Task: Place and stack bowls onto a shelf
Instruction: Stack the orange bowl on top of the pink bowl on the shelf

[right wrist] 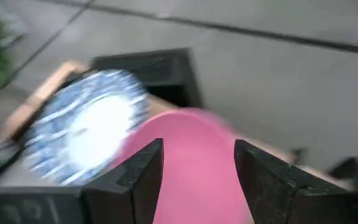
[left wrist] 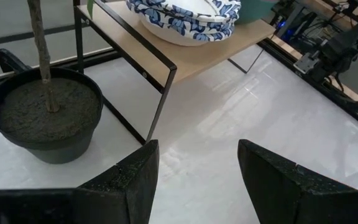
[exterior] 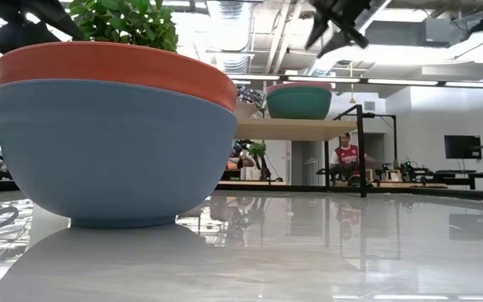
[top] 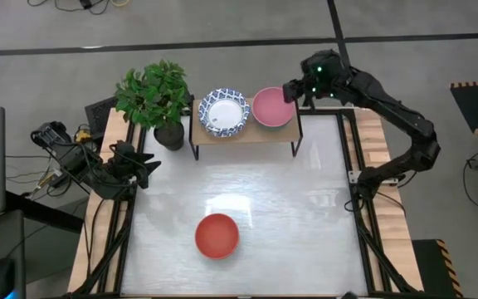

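Right end effector [top: 291, 91] hovers released, fingers spread, just past the right end of the shelf [top: 264, 133]. Teal-and-pink bowl [top: 271, 107] sits on the shelf, right of the blue-patterned white bowls [top: 224, 112].

Placement step looks complete. Red bowl [top: 217, 235] remains on the worktop [top: 305, 216], near side.

Left end effector [top: 149, 166] waits released by the plant pot [top: 169, 135].

Next, likely: reach for the red bowl and grip its rim.
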### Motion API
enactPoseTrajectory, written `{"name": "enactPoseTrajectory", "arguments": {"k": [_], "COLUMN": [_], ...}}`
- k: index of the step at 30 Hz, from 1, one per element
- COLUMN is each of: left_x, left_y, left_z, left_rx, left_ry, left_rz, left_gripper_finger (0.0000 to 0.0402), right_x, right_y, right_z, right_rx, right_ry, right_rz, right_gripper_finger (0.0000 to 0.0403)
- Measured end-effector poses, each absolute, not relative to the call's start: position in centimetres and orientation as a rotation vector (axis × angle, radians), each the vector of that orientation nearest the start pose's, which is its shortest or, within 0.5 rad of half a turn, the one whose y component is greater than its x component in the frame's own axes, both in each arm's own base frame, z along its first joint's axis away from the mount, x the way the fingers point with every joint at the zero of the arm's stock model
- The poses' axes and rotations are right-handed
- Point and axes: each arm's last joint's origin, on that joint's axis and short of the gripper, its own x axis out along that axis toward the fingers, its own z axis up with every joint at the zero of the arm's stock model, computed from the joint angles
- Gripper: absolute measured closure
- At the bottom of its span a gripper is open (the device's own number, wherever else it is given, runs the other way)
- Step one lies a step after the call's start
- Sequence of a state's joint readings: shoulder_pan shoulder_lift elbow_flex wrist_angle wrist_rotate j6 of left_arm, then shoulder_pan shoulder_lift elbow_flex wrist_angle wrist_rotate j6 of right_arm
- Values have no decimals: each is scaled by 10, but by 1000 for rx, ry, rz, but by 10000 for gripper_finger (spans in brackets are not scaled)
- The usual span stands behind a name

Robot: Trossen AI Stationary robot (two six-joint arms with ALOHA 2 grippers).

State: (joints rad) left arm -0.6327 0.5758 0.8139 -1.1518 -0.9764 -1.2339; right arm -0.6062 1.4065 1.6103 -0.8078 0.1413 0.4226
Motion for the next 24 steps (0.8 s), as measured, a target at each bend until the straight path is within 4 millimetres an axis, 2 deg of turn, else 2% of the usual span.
{"name": "enactPoseTrajectory", "arguments": {"k": [3, 8, 14, 18, 24], "left_x": [74, 74, 74, 74, 74], "left_y": [-24, -25, -26, -27, -27], "left_z": [297, 296, 295, 295, 294], "left_rx": [-529, -526, -523, -512, -466], "left_ry": [331, 358, 404, 436, 458], "left_rz": [626, 607, 575, 550, 531], "left_gripper_finger": [198, 198, 198, 198, 198], "right_x": [243, 265, 302, 327, 364], "right_y": [-145, -99, -40, -6, 45], "right_z": [417, 411, 389, 367, 320], "right_rx": [555, 574, 583, 581, 546], "right_ry": [479, 562, 660, 723, 826], "right_rz": [-738, -600, -510, -483, -468], "right_gripper_finger": [178, 181, 182, 182, 182]}}
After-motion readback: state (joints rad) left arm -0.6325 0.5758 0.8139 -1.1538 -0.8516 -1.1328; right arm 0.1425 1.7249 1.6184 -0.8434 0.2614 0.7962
